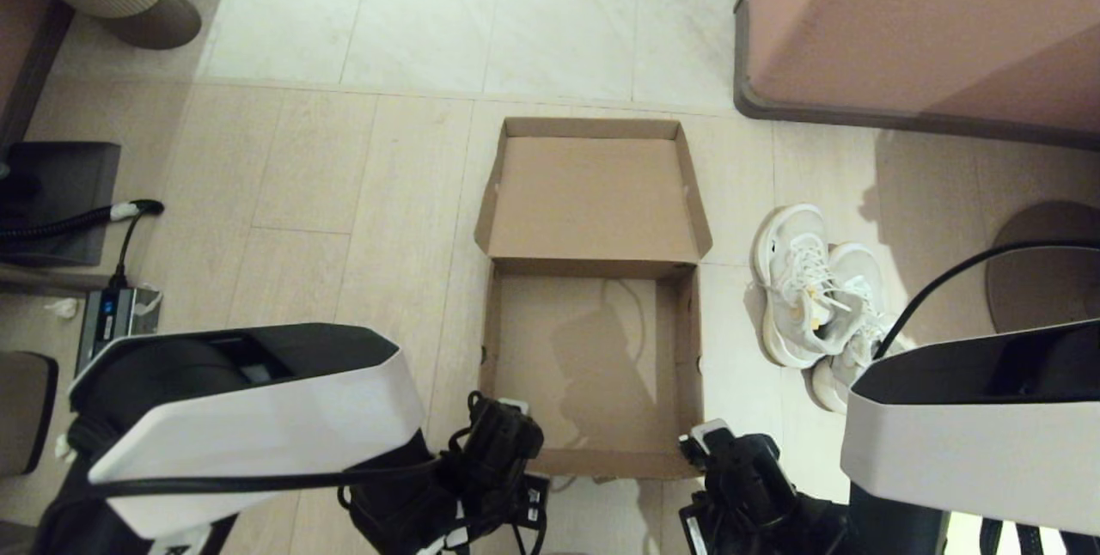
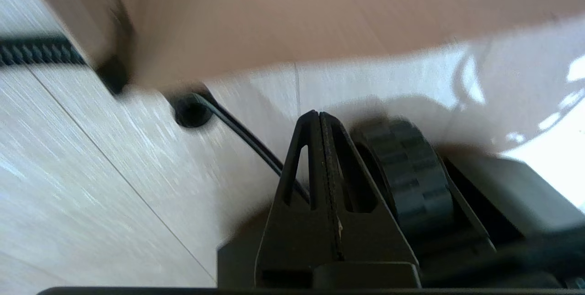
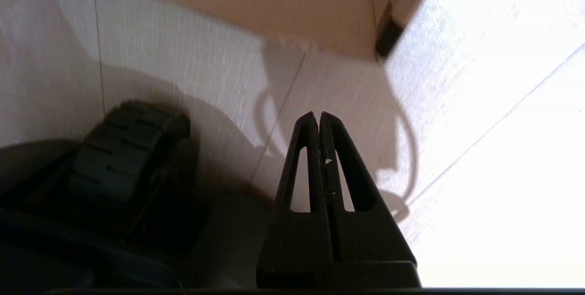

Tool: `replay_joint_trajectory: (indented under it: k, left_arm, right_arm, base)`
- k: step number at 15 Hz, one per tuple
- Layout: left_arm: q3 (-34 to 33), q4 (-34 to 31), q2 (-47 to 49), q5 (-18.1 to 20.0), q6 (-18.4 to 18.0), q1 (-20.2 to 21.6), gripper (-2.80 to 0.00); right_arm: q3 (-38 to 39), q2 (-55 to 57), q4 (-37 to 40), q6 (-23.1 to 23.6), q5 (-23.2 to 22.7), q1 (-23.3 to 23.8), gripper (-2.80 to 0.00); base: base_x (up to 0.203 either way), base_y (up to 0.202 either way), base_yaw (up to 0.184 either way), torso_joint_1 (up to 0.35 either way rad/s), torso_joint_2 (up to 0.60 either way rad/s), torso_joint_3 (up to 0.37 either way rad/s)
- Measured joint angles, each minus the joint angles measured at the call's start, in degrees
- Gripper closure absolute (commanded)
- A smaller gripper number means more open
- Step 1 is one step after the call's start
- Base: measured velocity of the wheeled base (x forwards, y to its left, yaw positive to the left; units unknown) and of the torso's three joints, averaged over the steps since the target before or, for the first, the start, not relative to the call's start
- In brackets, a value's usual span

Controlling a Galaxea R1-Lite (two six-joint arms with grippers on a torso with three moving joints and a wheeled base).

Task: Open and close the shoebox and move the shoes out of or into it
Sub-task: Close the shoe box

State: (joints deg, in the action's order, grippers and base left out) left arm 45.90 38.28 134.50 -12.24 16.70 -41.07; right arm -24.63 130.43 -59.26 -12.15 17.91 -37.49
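A: Where was the shoebox (image 1: 593, 366)?
B: On the floor (image 1: 344, 194) straight ahead of the robot, its hinged lid (image 1: 593, 194) thrown fully back and lying flat on the far side. Nothing lay inside; only bare cardboard showed

A: And the shoes (image 1: 816, 301)?
B: Outside the box, on the floor to its right, the two white sneakers side by side and touching each other, near the box wall but apart from it

A: What of the arms?
B: Both were low by the box's near edge. The left gripper (image 2: 319, 114) hung by the near left corner, its fingers (image 2: 301, 185) pressed together with nothing between them. The right gripper (image 3: 318, 114) hung by the near right corner, fingers likewise closed on nothing

A: Anything else about?
B: A large pinkish-brown furniture block (image 1: 928, 22) stood at the far right, well beyond the shoes
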Motion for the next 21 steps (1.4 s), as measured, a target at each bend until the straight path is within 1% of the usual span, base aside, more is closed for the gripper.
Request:
replay_joint_trajectory:
  k: [4, 8, 11, 12, 13, 14, 15, 16, 17, 18, 19, 20, 21]
  left_arm:
    - [-0.62, 0.13, -2.17, -0.02, 0.76, -0.85, 0.00]
    - [0.71, 0.52, -6.57, 0.09, 0.85, -0.88, 0.00]
    - [1.26, 0.60, -12.46, 0.31, 0.85, -0.23, 0.00]
    - [2.64, 0.55, -14.82, 0.61, 0.82, 1.01, 0.00]
    - [5.28, 0.52, -16.84, 1.28, 0.74, 3.13, 0.00]
    - [8.71, 0.15, -18.54, 2.79, 0.64, 6.22, 0.00]
    - [12.68, -0.08, -19.70, 5.26, 0.56, 9.58, 0.00]
    - [16.75, -0.48, -20.33, 8.48, 0.50, 12.91, 0.00]
    - [20.88, -0.97, -20.42, 12.35, 0.49, 16.45, 0.00]
    - [24.43, -1.23, -19.85, 16.20, 0.50, 19.54, 0.00]
    - [27.31, -1.35, -18.63, 19.81, 0.54, 21.76, 0.00]
    - [29.89, -1.34, -16.95, 22.75, 0.62, 23.16, 0.00]
    - [32.61, -1.06, -14.84, 24.46, 0.84, 23.97, 0.00]
  right_arm:
    - [2.29, -1.40, -4.58, 0.02, 0.43, -0.54, 0.00]
    - [-0.69, -6.62, -4.84, 0.06, 0.75, 0.62, 0.00]
    - [-2.06, -12.44, -3.43, 0.19, 1.83, 1.79, 0.00]
    - [-3.68, -15.06, -1.42, 0.20, 1.96, 3.12, 0.00]
    - [-6.75, -17.66, 1.62, 0.15, 1.94, 5.03, 0.00]
    - [-11.32, -20.31, 6.20, -0.10, 1.53, 7.56, 0.00]
    - [-16.80, -22.65, 11.89, -0.66, 0.29, 10.49, 0.00]
    - [-22.77, -24.51, 18.53, -1.52, -1.82, 13.78, 0.00]
    - [-28.86, -26.16, 25.78, -2.47, -4.87, 17.52, 0.00]
    - [-34.39, -27.16, 32.76, -3.48, -8.71, 21.61, 0.00]
    - [-38.83, -27.34, 39.00, -4.27, -13.23, 25.74, 0.00]
    - [-41.77, -26.50, 43.95, -4.30, -17.97, 29.11, 0.00]
    - [-43.48, -24.60, 46.10, -3.59, -22.74, 31.86, 0.00]
  base:
    - [0.000, 0.000, 0.000, 0.000, 0.00, 0.000]
    - [0.000, 0.000, 0.000, 0.000, 0.00, 0.000]
    - [0.000, 0.000, 0.000, 0.000, 0.00, 0.000]
    - [0.000, 0.000, 0.000, 0.000, 0.00, 0.000]
    - [0.000, 0.000, 0.000, 0.000, 0.00, 0.000]
    - [0.000, 0.000, 0.000, 0.000, 0.00, 0.000]
    - [0.000, 0.000, 0.000, 0.000, 0.00, 0.000]
    - [0.000, 0.000, 0.000, 0.000, 0.00, 0.000]
    - [0.000, 0.000, 0.000, 0.000, 0.00, 0.000]
    - [0.000, 0.000, 0.000, 0.000, 0.00, 0.000]
    - [0.000, 0.000, 0.000, 0.000, 0.00, 0.000]
    - [0.000, 0.000, 0.000, 0.000, 0.00, 0.000]
    - [0.000, 0.000, 0.000, 0.000, 0.00, 0.000]
